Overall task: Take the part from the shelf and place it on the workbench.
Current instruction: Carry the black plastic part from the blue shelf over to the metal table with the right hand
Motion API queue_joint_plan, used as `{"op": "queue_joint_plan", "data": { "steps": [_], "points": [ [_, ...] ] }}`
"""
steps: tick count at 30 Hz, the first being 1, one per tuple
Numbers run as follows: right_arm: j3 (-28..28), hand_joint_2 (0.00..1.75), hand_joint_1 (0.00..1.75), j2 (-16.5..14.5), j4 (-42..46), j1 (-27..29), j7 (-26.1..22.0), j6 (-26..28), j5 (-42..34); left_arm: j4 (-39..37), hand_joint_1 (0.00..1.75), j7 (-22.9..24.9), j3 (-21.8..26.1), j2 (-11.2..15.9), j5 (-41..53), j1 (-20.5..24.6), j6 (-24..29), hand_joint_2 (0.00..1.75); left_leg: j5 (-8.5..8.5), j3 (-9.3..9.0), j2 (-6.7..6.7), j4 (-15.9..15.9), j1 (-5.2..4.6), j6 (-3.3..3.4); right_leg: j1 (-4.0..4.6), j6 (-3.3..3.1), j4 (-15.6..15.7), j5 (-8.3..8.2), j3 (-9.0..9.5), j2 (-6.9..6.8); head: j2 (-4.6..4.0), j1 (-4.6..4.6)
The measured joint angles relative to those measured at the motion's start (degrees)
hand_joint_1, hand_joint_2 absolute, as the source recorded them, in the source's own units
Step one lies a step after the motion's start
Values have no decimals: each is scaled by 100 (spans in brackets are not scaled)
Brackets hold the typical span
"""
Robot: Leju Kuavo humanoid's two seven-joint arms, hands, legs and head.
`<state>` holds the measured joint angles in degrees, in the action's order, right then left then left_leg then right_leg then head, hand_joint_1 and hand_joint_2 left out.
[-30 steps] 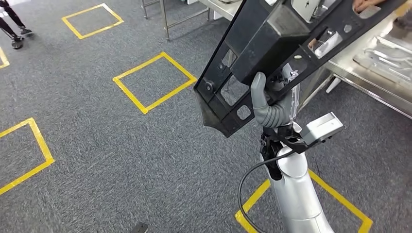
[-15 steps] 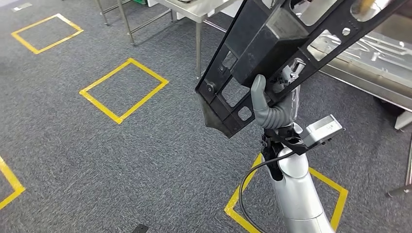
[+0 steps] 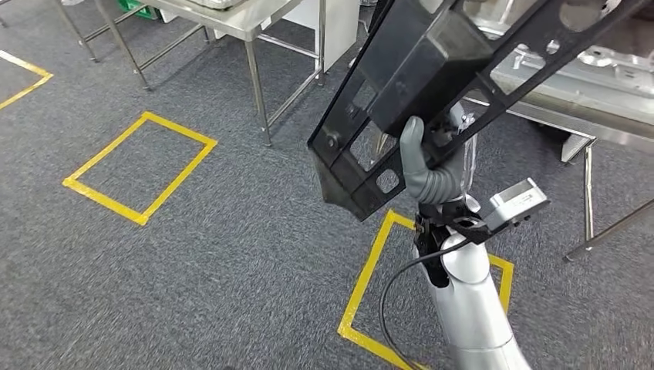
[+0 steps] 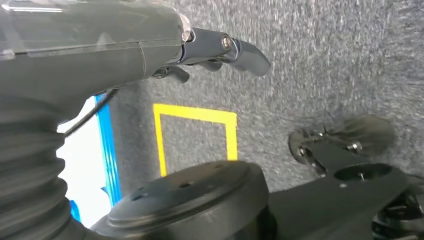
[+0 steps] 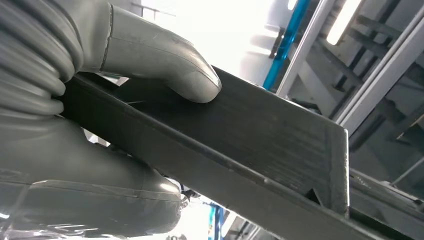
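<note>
The right hand (image 3: 433, 166) holds the black part (image 3: 432, 85) raised in front of the robot, its thumb pressed flat on 1 face and its fingers (image 5: 75, 200) closed round the opposite side. The part tilts up and away from those fingers, its upper end over the edge of the steel surface (image 3: 571, 96) beyond them. The left hand (image 4: 150, 45) hangs above the grey carpet (image 3: 193, 254), fingers (image 4: 245, 50) slightly curled, holding nothing.

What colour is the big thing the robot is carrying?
Black. The part held up by the right hand shows best in the head view.
</note>
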<state>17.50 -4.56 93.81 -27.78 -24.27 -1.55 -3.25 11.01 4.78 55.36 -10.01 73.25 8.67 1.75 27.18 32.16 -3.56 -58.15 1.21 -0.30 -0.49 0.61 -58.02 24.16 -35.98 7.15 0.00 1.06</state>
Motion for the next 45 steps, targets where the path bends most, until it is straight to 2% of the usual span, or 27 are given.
{"op": "queue_joint_plan", "data": {
  "steps": [1,3,5,7,8,10,11,13,14,16,18,20,22,23,25,27,29,31,32,34,36,38,39,40,42,44,45],
  "points": [
    [1,175,169,2,3,4,2,1,-7,0,0,35,-7,-8,33,11,0,175,-16,-17,57,27,-2,38,-3,34,-2,2,-5,-28,0,-1],
    [6,175,169,6,10,-10,-1,1,-13,-1,0,121,-21,-24,103,22,7,175,-42,-65,192,88,7,119,14,87,-240,148,-114,-310,0,-1],
    [15,175,169,9,13,-21,-1,2,-21,0,0,197,-28,-27,147,24,14,175,-35,-87,338,108,-4,163,4,128,-935,481,-457,-621,0,-1],
    [20,175,169,11,11,-6,5,6,-30,1,0,252,-34,-26,166,27,15,175,-11,-99,490,106,-11,171,-31,163,-1591,673,-808,-683,0,-1],
    [21,175,169,13,11,2,8,9,-33,1,0,271,-41,-26,172,27,15,175,6,-115,565,105,-11,165,-42,172,-1641,616,-845,-696,0,-1],
    [22,175,169,13,16,3,10,13,-37,1,0,295,-65,-26,183,23,15,175,55,-178,697,104,-12,137,-39,153,-1035,229,-543,-809,0,-1],
    [23,175,169,13,21,-2,11,14,-38,1,0,305,-79,-26,188,16,15,175,85,-215,756,105,-19,114,-6,121,-611,68,-317,-982,0,-1],
    [27,175,169,11,41,-12,18,16,-38,1,0,324,-100,-24,191,-2,15,175,142,-269,870,104,-51,57,77,38,-60,-74,-44,-1240,0,0],
    [28,175,169,11,50,-14,22,18,-38,1,0,332,-107,-23,191,-9,15,175,163,-287,934,110,-67,29,111,5,-1,-45,-26,-1276,0,0],
    [29,175,169,13,70,-10,35,22,-38,1,0,343,-118,-20,194,-14,15,175,212,-342,1031,126,-78,-31,101,-47,28,-43,-24,-1113,0,-1],
    [31,175,169,9,95,-18,44,22,-37,1,0,344,-126,-14,194,-10,16,175,378,-302,829,-77,-63,-81,53,-110,75,-49,18,-960,0,-1],
    [34,175,169,3,109,-23,53,22,-38,1,0,336,-129,-8,181,28,15,175,720,-9,534,-749,-52,-108,29,-160,98,-46,47,-824,0,1],
    [37,175,169,2,108,0,65,22,-40,1,0,329,-129,-7,168,88,12,175,961,330,459,-1451,-55,-123,37,-176,93,-36,57,-674,0,1],
    [38,175,169,2,107,11,70,22,-40,1,0,328,-129,-7,166,106,10,175,920,389,450,-1550,-56,-122,41,-176,86,-32,65,-585,0,1],
    [42,175,169,2,108,18,71,22,-40,1,0,334,-129,-3,174,98,11,175,503,219,390,-1082,-50,-99,38,-157,65,-17,90,-393,0,1],
    [47,175,169,2,107,17,68,22,-40,-2,0,336,-129,-3,179,63,11,175,129,-40,132,-380,-26,-62,26,-113,27,-9,77,-229,0,1],
    [54,175,169,1,107,19,70,22,-41,-5,0,336,-129,-13,176,52,10,175,111,-150,-47,-51,-18,-23,6,-41,-1,-39,-9,-108,0,1],
    [58,175,169,3,110,26,78,23,-42,-6,0,338,-129,-25,175,54,8,175,137,-182,31,52,-18,30,-6,40,10,-84,-81,-20,0,1],
    [59,175,169,5,114,27,79,23,-42,-6,0,338,-129,-29,174,51,6,175,116,-191,89,74,-10,63,4,76,-8,-77,-102,-85,0,0],
    [66,175,169,6,125,8,82,24,-38,-6,0,331,-129,-37,174,30,4,175,93,-233,230,123,10,125,27,130,-345,105,-265,-382,0,-1],
    [75,175,169,6,131,2,94,27,-33,-6,0,313,-129,-35,174,8,1,175,108,-257,380,128,-6,154,11,173,-1115,431,-650,-630,0,-1],
    [78,175,169,7,131,21,110,36,-33,-6,0,294,-129,-35,177,-5,-3,175,137,-283,527,126,-11,153,-23,196,-1632,536,-932,-688,0,-1],
    [78,175,169,8,132,27,115,42,-33,-6,0,288,-129,-34,180,-10,-4,175,157,-306,594,126,-11,143,-33,198,-1564,431,-904,-708,0,-1],
    [78,175,169,8,137,28,118,48,-33,-6,0,286,-129,-34,185,-16,-5,175,182,-341,660,126,-11,130,-35,189,-1259,240,-748,-748,0,-1],
    [80,175,169,7,150,14,121,62,-32,-6,0,285,-131,-31,193,-34,-7,175,247,-414,780,125,-30,90,19,132,-435,-81,-319,-984,0,-1],
    [83,175,169,5,164,-2,124,77,-29,-6,0,286,-131,-26,200,-51,-8,175,300,-458,889,135,-61,34,88,50,-34,-146,-123,-1133,0,-1],
    [84,175,169,4,168,-4,126,86,-28,-6,0,286,-131,-23,205,-53,-9,175,317,-478,947,150,-77,5,112,15,-25,-124,-125,-1093,0,-1]
  ]
}}
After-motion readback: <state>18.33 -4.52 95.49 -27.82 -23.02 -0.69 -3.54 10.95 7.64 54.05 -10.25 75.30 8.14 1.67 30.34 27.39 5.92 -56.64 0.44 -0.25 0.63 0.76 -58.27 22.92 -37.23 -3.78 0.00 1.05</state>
